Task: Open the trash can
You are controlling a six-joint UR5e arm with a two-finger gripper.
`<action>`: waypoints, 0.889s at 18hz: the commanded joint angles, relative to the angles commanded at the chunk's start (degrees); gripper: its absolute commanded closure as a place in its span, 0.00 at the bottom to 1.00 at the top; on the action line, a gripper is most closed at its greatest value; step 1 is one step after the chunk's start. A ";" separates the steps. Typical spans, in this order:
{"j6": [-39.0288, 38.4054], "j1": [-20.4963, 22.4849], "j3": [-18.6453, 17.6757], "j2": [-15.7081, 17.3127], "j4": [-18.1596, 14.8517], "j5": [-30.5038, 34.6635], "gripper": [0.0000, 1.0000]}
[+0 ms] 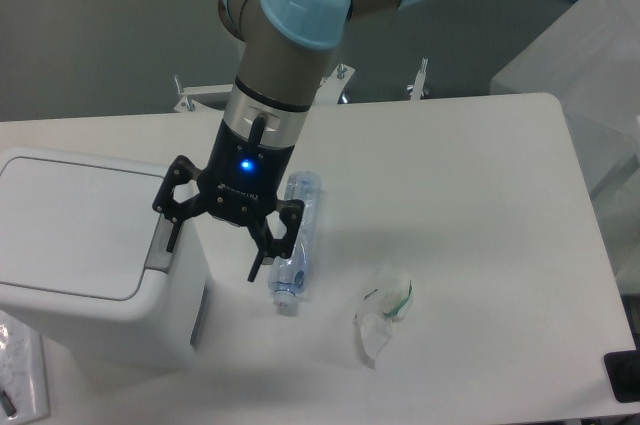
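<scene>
The trash can is a big white bin at the table's left, its flat lid down and a grey latch on its right rim. My gripper hangs open just right of the can, fingers spread wide. Its left finger is over the latch; whether it touches I cannot tell. The right finger points down beside a bottle.
A clear plastic bottle lies on the table just right of the gripper. A crumpled clear wrapper with green print sits further right. A flat object lies at the bottom left corner.
</scene>
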 joint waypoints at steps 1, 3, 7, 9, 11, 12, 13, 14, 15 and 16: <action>0.00 -0.09 0.00 0.00 0.00 0.00 0.00; 0.26 -0.09 -0.26 0.00 0.00 0.09 0.00; 0.35 -0.09 -0.35 -0.26 0.09 0.26 0.00; 0.44 -0.09 -0.35 -0.35 0.09 0.35 0.00; 0.44 -0.09 -0.27 -0.44 0.09 0.35 0.00; 0.35 -0.09 -0.26 -0.44 0.09 0.35 0.00; 0.26 -0.09 0.00 -0.35 0.09 0.35 0.00; 0.18 -0.09 0.26 -0.27 0.09 0.26 0.00; 0.18 0.00 0.70 -0.18 0.09 0.26 0.00; 0.18 0.00 1.22 -0.18 0.09 0.26 0.00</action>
